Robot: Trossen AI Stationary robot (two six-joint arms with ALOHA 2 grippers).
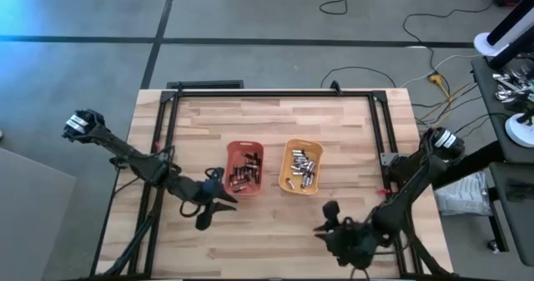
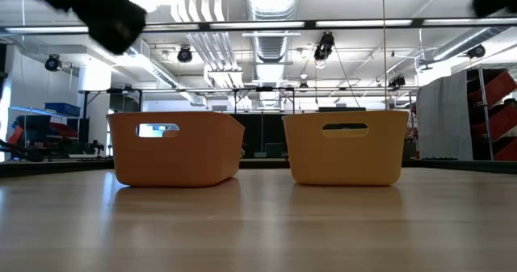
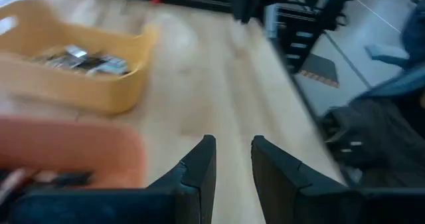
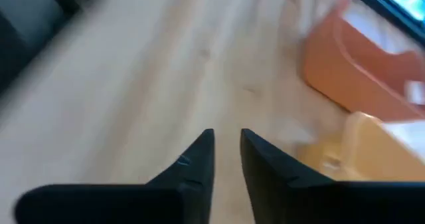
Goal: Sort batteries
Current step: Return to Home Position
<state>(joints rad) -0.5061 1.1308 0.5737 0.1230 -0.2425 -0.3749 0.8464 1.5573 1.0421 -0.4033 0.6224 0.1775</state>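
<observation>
Batteries: dark/coppery cells (image 1: pixel 244 178) lie in the orange tray (image 1: pixel 245 147); silvery cells (image 1: pixel 304 168) lie in the yellow tray (image 1: pixel 289 183). Trays stand upright, side by side at mid-table (image 1: pixel 275 114), small gap betw. them, orange on the robot's left.

Left gripper (image 3: pixel 232 144): above tabletop, just beside orange tray's front-left corner. Jaws released, narrow gap, nothing betw. them.

Right gripper (image 4: pixel 227 134): near table's front edge, well apart from yellow tray. Jaws released, narrow gap, nothing held.
</observation>
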